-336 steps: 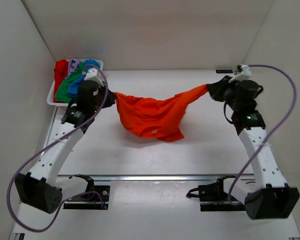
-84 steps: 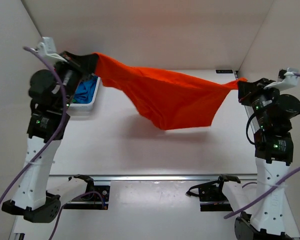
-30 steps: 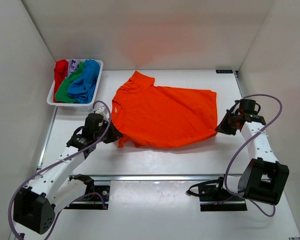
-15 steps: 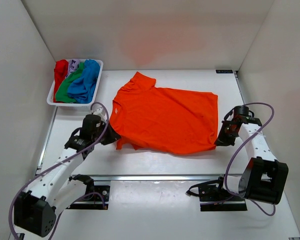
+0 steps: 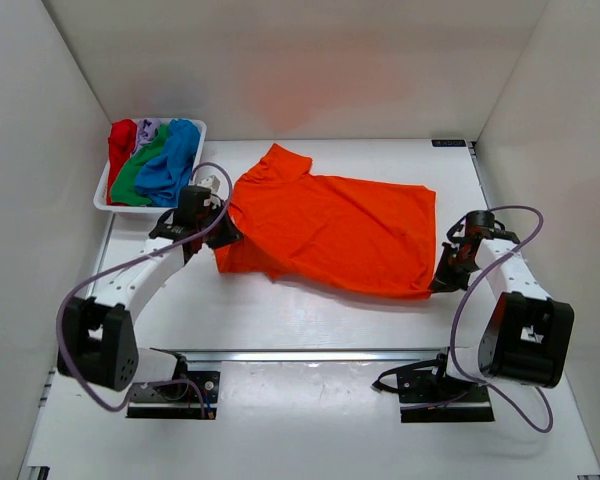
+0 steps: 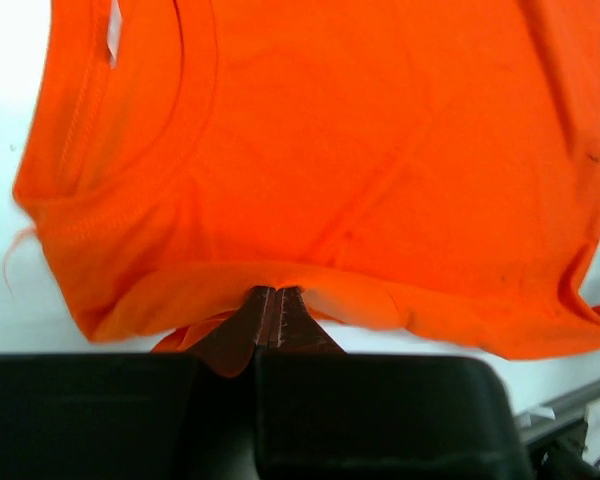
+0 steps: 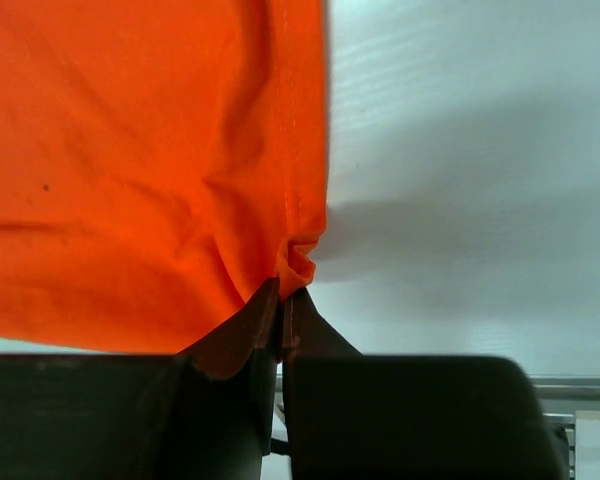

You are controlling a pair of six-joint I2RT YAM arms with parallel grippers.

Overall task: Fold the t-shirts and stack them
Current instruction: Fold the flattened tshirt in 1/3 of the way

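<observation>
The white flat table (image 5: 310, 315) is carrying the soft orange short-sleeved t-shirt (image 5: 330, 228), which is lying spread almost flat between the 2 grippers, collar end toward the left one. The white plastic tray (image 5: 101, 200), sitting just behind the left gripper (image 6: 278, 298), is holding bunched red, green, blue and lilac t-shirts (image 5: 150, 160). The left gripper is pinching the orange shirt's edge below the collar, jaws closed on cloth. The right gripper (image 7: 283, 290) is clamping a hem corner likewise.
</observation>
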